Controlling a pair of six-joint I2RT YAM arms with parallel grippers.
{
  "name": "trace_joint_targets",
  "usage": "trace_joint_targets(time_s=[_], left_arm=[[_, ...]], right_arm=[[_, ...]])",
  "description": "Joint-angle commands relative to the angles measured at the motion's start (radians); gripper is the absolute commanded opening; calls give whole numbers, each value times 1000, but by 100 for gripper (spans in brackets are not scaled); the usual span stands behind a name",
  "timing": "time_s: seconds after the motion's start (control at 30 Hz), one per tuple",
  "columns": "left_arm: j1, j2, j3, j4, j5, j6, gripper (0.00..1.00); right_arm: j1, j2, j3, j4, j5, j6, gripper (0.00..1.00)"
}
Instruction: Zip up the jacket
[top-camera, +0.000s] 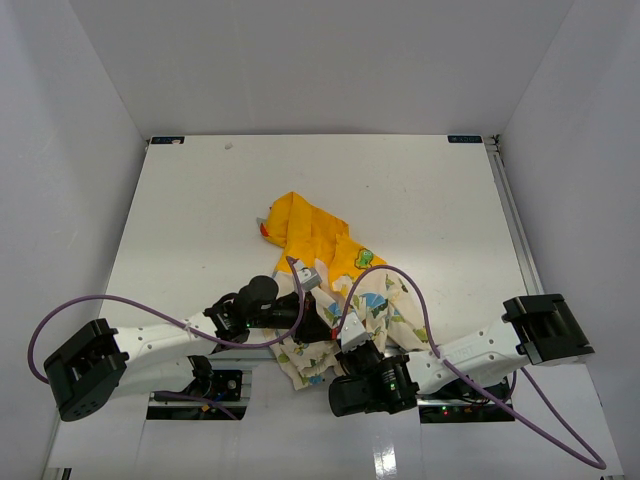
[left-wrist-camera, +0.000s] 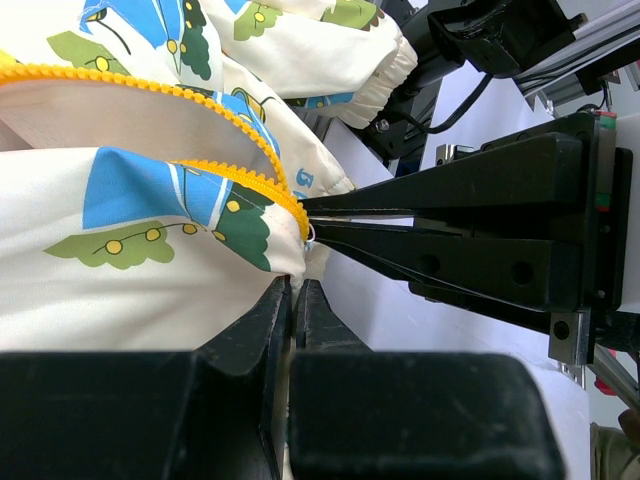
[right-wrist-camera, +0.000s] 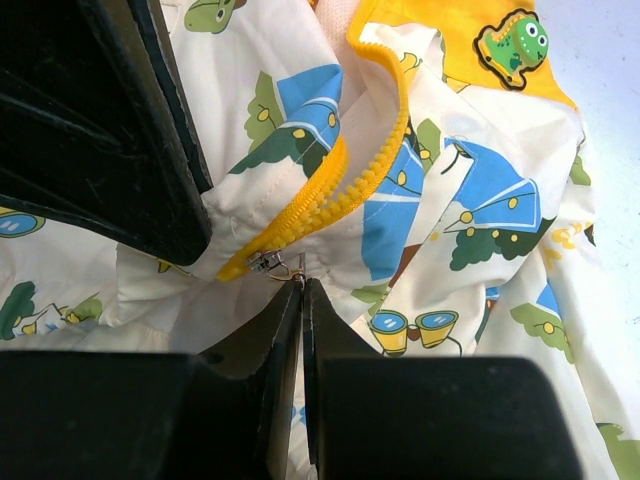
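The right gripper (right-wrist-camera: 301, 290) is closed on the small metal zipper pull (right-wrist-camera: 290, 272), which hangs from the slider (right-wrist-camera: 262, 263) at the lower end of the yellow-orange zipper teeth (right-wrist-camera: 350, 190). The left gripper (left-wrist-camera: 296, 292) is clamped on cream fabric of the jacket (top-camera: 370, 300) just beside that end. The jacket is spread on the white table (top-camera: 200, 200), close ahead of both arms. From the slider, the zipper's long axis is judged to run away from the bases toward the hood (top-camera: 300, 225). The arms' own purple cables loop above the fabric and could be snagged.
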Motion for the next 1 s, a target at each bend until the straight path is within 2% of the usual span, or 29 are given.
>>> trace_joint_targets(time_s=[0.0,0.23,0.63,0.97], left_arm=[[0,-19,-5,9,28,0,0],[0,-13,-4,8,32,4,0],[0,-11,-1,8,42,15,0],[-2,-8,-7,11,47,18,0]], right_arm=[[-2,-2,31,-42,81,48,8],[0,-44,28,-43,93,4,8],[-31,-140,67,-42,114,-169,8],[-130,-171,92,-42,53,-293,8]])
